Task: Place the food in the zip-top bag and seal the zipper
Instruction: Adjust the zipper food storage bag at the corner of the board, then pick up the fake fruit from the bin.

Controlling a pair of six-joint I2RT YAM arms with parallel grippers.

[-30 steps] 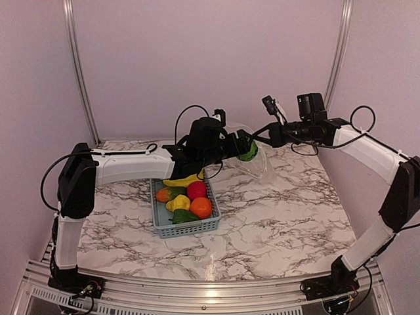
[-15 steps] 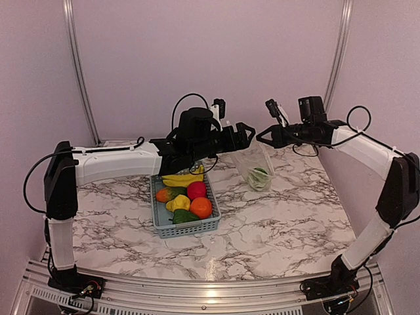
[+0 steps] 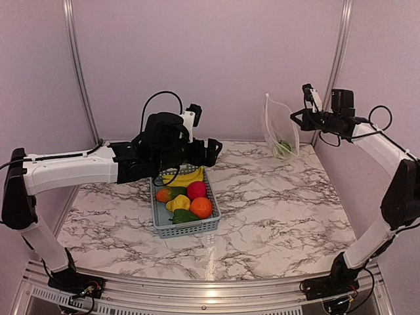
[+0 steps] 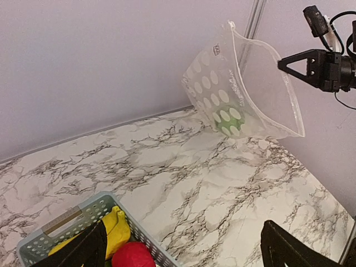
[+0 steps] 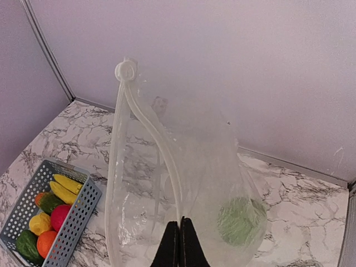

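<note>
Zip-top bag [image 3: 279, 128]: now raised off the table at 1 o'clock, rim clamped in right gripper [image 5: 179, 236]. One green piece [image 3: 283, 147] inside. Left gripper [image 3: 211, 149]: fingers apart, empty, withdrawn above basket [image 3: 187, 230]. Remaining food [image 3: 187, 197] awaits; zipper [image 5: 150, 128] unsealed.

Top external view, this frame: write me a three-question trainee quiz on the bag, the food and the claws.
1. True or false: the right claw is shut on the mouth edge of the clear crinkly plastic zip-top bag.
2. What lies inside that bag? A) a green round toy piece B) a red toy piece C) nothing at all
3. Fill in, open or shut: the empty left claw, near the blue-grey mesh plastic basket, is ____.
Key: 1 true; 2 A; 3 open.
</note>
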